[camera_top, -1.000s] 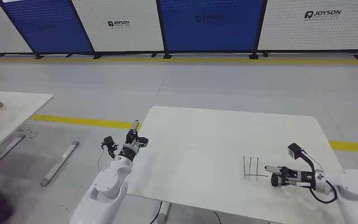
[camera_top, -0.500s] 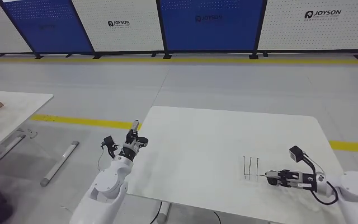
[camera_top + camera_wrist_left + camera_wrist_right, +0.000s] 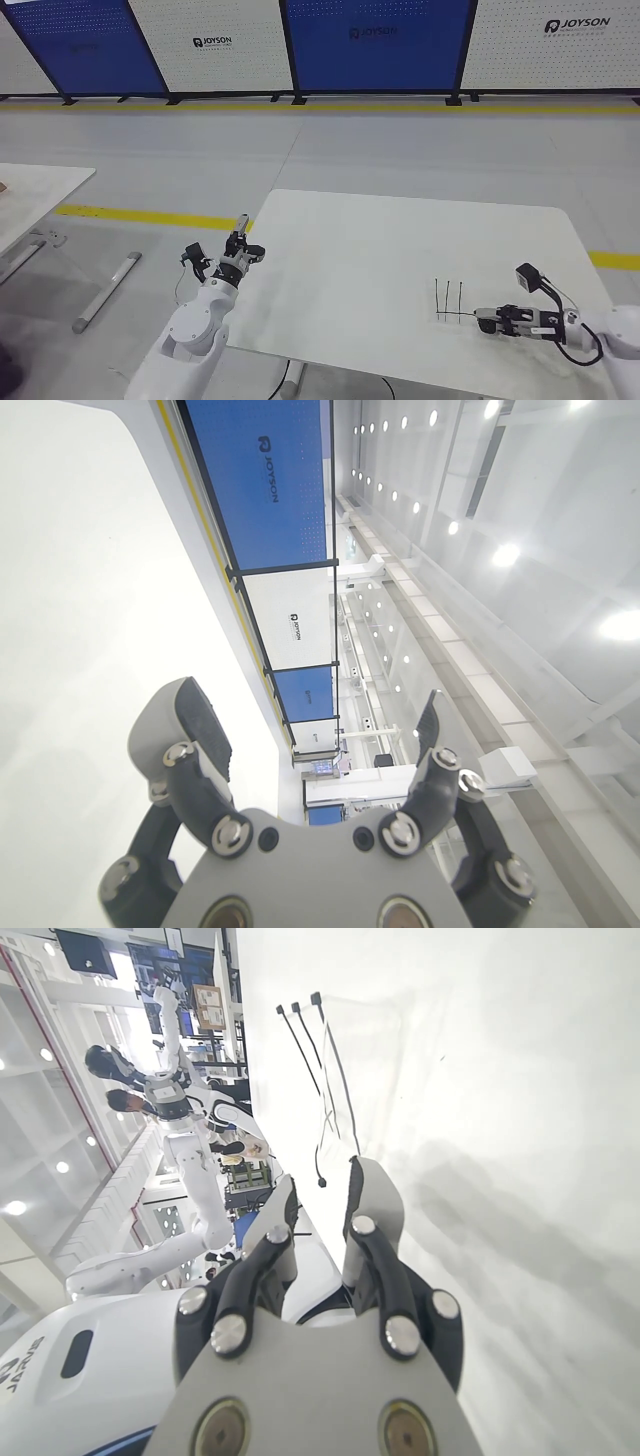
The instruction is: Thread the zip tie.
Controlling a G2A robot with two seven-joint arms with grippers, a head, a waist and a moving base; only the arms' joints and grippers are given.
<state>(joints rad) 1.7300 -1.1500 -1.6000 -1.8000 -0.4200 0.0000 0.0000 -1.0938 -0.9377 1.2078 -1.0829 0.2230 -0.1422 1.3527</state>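
Right tool (image 3: 325,1180): jaws partly open with a narrow gap, clamped on nothing; positioned low over the desk (image 3: 380,250).
Zip tie (image 3: 317,1160): held up above the desk, head end lying between the right tool's fingertips (contact with the pads cannot be determined); strap runs away from the tool.
Three other ties (image 3: 306,1045): just beyond the right tool, side by side, heads at the far ends; the zip tie crosses their near ends.
Left tool (image 3: 312,700): jaws wide open, empty; at the desk edge, well apart from the right tool and all ties.
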